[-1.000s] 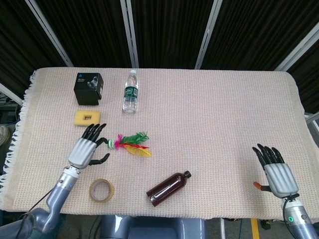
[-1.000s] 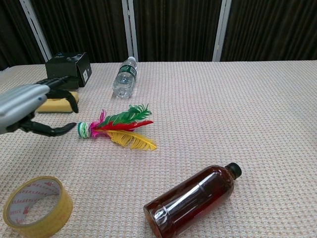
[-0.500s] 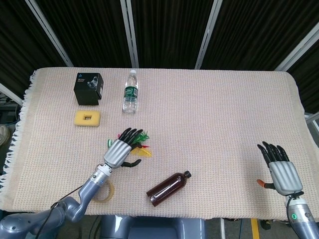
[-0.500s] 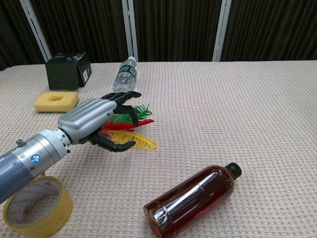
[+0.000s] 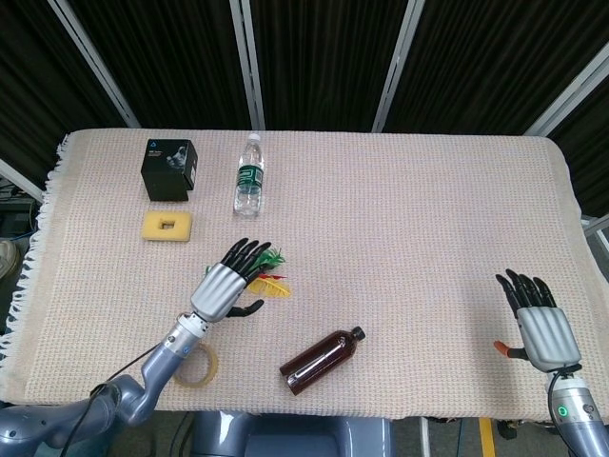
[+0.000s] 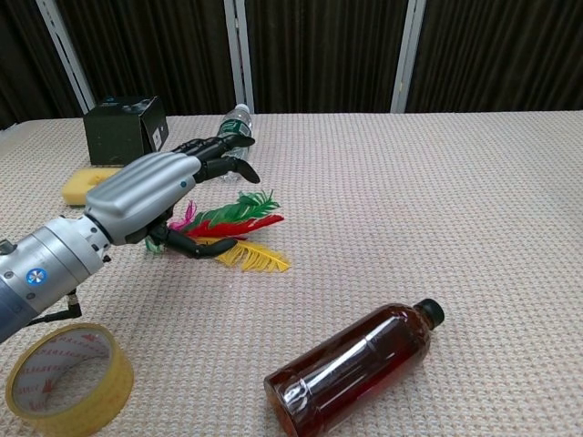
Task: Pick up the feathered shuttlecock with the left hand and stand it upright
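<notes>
The feathered shuttlecock (image 6: pixel 239 229) lies on its side on the woven cloth, its green, red and yellow feathers pointing right; in the head view the shuttlecock (image 5: pixel 272 283) peeks out beside my left hand. My left hand (image 6: pixel 150 196) hovers over its base end with fingers spread and the thumb curled under, holding nothing that I can see. The same left hand (image 5: pixel 225 286) covers the base in the head view. My right hand (image 5: pixel 539 326) rests open near the table's right front corner, far from the shuttlecock.
A brown bottle (image 6: pixel 351 367) lies on its side in front. A roll of yellow tape (image 6: pixel 68 379) sits front left under my left forearm. A yellow sponge (image 5: pixel 166 226), a black box (image 5: pixel 168 168) and a clear water bottle (image 5: pixel 248 176) lie at the back left.
My left hand swung right from beside the shuttlecock's base to over it, then rose slightly and drew back left. My right hand drifted a little to the right.
</notes>
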Robot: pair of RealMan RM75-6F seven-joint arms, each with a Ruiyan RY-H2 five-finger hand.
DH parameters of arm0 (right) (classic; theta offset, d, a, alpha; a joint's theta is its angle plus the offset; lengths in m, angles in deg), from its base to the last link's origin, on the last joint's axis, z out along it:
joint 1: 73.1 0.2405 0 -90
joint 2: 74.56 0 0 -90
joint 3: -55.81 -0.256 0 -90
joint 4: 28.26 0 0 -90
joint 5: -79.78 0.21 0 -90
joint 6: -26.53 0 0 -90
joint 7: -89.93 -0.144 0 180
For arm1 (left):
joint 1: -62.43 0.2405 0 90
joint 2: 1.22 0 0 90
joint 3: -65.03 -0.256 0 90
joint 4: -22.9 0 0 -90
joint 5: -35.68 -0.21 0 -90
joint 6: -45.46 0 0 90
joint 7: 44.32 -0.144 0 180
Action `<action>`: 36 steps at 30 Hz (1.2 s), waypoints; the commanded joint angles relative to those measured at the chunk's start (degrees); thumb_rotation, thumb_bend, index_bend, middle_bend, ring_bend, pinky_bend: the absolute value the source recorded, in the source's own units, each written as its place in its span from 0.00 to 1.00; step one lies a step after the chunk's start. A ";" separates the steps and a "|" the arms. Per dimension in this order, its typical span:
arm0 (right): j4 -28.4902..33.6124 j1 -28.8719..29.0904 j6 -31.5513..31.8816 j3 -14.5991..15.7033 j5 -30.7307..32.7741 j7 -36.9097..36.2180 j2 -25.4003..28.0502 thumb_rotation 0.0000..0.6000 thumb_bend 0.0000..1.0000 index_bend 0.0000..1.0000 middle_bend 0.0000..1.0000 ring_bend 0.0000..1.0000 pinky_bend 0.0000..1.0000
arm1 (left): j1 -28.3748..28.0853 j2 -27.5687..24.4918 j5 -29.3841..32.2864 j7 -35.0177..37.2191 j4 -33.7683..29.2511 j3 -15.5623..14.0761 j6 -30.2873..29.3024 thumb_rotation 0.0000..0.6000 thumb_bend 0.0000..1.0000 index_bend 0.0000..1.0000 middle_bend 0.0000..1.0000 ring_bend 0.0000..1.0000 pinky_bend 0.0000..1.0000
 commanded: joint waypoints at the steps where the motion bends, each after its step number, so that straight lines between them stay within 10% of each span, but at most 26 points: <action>1: -0.09 -0.02 0.17 -0.08 0.06 -0.11 -0.09 1.00 0.00 0.00 0.00 0.00 0.00 | -0.17 -0.54 1.07 -1.30 -0.01 0.30 0.75 0.90 0.29 0.22 0.00 0.00 0.00; 36: 1.81 -1.25 2.06 0.87 -1.35 -2.14 2.38 1.00 0.00 0.00 0.00 0.00 0.00 | -7.55 12.41 3.67 4.14 20.36 0.19 5.81 0.94 0.43 0.35 0.00 0.00 0.00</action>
